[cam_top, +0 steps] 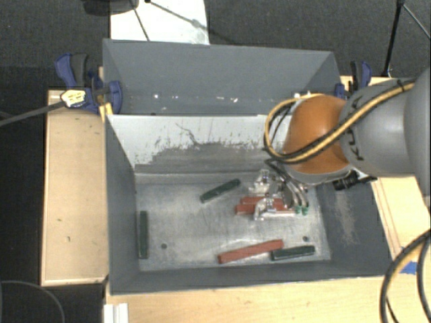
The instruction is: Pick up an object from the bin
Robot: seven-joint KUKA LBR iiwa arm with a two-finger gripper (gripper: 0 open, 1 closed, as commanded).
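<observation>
My gripper (pixel 268 206) is low in the right half of the bin, its metal fingers down at a small red-brown block (pixel 246 205). The block lies partly under the fingers, and I cannot tell whether it sits between them. A dark green bar (pixel 220 191) lies just to the left of the block, tilted. In front of the gripper a long red-brown bar (pixel 250 252) lies on the bin floor, with a short dark green bar (pixel 293 252) at its right end.
Another dark green bar (pixel 143 233) lies along the left wall of the bin. The arm with its orange cover and looped cables hangs over the bin's right side. The bin walls slope steeply at the back and left.
</observation>
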